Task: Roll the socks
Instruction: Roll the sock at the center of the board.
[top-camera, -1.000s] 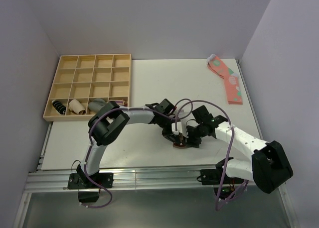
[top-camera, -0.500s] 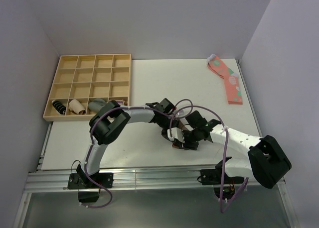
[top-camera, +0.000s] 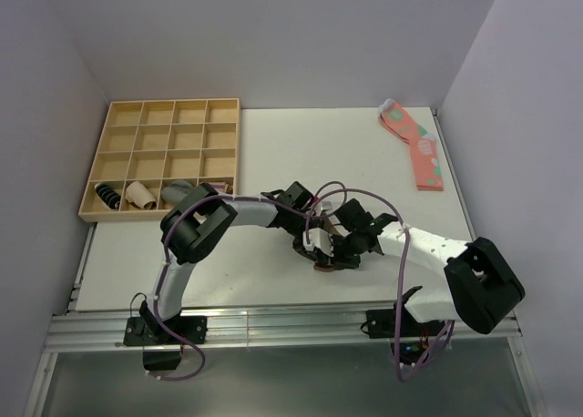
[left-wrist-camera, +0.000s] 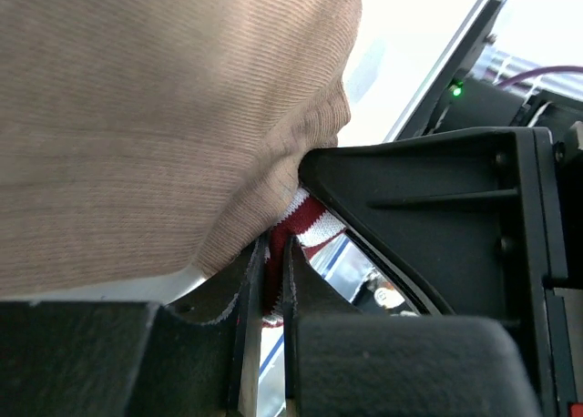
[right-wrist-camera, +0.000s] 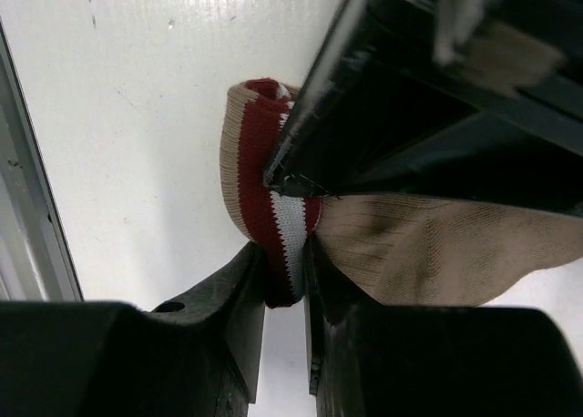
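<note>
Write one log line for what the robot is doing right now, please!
left fingers: shut on sock cuff | right fingers: shut on same cuff | sock: bunched between both, not yet rolled

**Both End Effectors Clamped, Arms Meeting at Mid-Desk**

The left arm (top-camera: 246, 215) rises from its base at the near left, folds at a dark elbow and runs its white forearm rightward. The right arm (top-camera: 428, 249) climbs from the near right, bends at a dark elbow far out to the side and reaches back leftward. Their wrists converge low over the desk (top-camera: 273, 153), black housings almost touching. The left end effector (left-wrist-camera: 271, 253) has its fingers nearly together, pinching a thin fold of the sock (left-wrist-camera: 137, 116) at its striped cuff. The right end effector (right-wrist-camera: 284, 262) is likewise closed tight on that cuff, with the left one's black body crossing just above it.
</note>
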Motion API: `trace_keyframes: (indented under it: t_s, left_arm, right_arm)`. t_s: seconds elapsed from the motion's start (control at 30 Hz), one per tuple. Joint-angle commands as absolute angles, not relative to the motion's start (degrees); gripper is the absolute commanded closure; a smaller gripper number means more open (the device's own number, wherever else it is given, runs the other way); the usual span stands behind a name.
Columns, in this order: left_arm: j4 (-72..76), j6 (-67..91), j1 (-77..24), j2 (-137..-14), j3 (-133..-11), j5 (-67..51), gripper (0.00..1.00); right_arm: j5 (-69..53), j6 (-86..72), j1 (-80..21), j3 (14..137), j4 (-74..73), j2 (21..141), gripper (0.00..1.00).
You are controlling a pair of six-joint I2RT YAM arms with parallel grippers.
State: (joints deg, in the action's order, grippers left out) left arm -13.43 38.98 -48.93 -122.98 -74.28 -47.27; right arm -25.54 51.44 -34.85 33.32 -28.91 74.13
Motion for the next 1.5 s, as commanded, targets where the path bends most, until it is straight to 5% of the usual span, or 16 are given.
trace_keyframes:
  t_s: [0.0,0.73,1.23,1.47]
  left_arm:
    - [-11.97,41.74,-49.57,-124.19,-67.78,-40.78,0.94]
    - [33.91,70.93,-53.17,-109.87,-41.05,-14.86,0.75]
    - [41.12,50.57,-59.76,-97.04,-33.75,13.07,0.68]
    - [52.02,34.2,-63.98,-94.31,-30.94,11.8,0.66]
  right_arm:
    - [-24.61,49.57,-35.07,34.8,-29.43,77.16,0.84]
    - [-35.76,55.1,-23.65,47.45,-49.47,90.69,0.86]
    - [-39.2,62.4,-17.14,59.23,-65.91,106.59,0.85]
    - [-40.6,62.93,-14.68,65.55,-73.02,113.02,0.85]
